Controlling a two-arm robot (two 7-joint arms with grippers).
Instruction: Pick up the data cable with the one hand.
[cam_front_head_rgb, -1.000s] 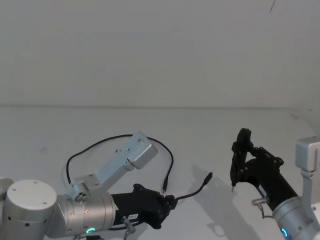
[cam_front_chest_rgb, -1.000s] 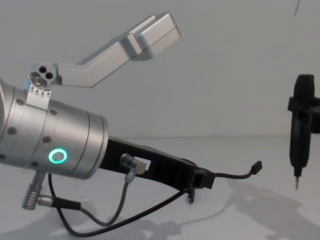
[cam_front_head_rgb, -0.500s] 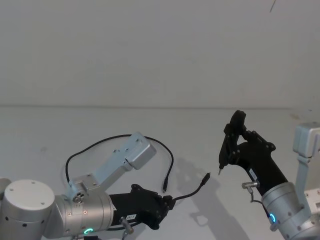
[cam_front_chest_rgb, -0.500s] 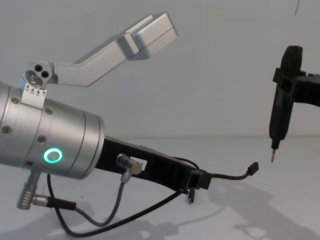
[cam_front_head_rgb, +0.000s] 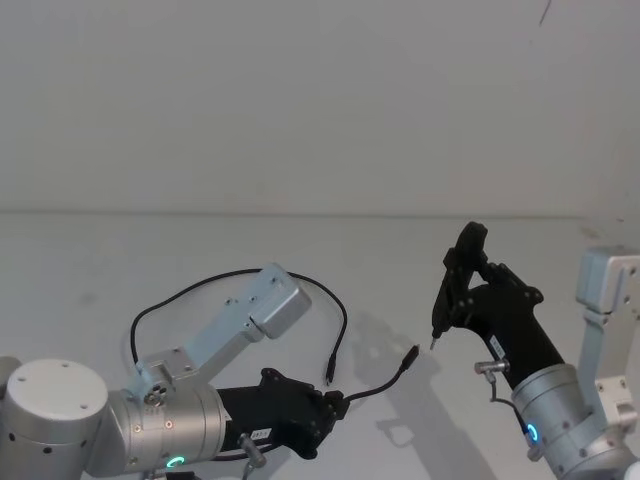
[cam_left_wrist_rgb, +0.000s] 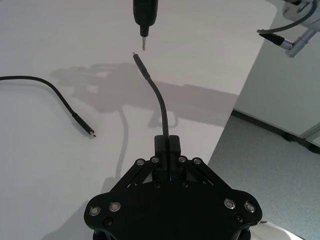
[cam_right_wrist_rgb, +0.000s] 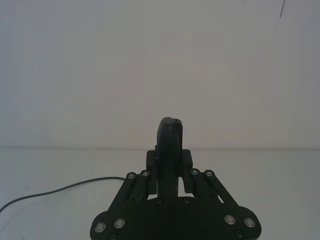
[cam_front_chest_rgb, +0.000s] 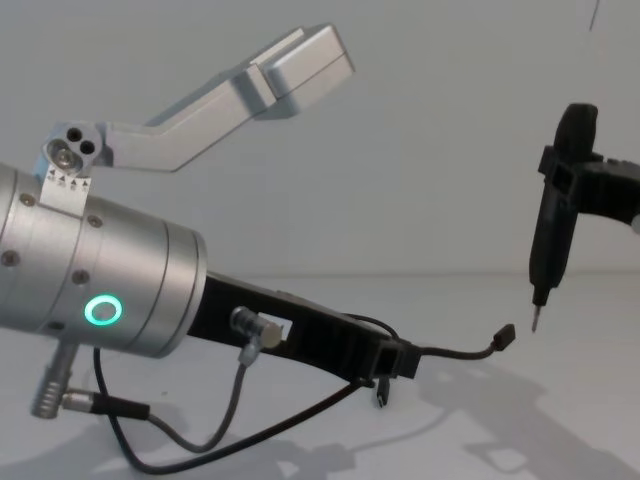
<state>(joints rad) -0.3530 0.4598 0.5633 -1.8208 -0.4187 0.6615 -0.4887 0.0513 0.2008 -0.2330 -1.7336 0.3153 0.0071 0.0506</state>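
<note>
The data cable is thin and black and loops over the white table behind my left arm. My left gripper is shut on it near one end. That short end curves up and forward, and its plug hangs free in the air. The cable's other plug lies on the table. My right gripper is shut on a black pen-shaped tool. The tool's metal tip hovers just beyond the raised plug, a small gap apart.
A grey wire with a silver plug runs along my left arm's underside. A silver bracket stands up from the left wrist. The table's edge falls away to a grey floor on the right.
My right arm has swung left, bringing the tool's tip down close to the raised plug. The left gripper and cable have barely moved.
</note>
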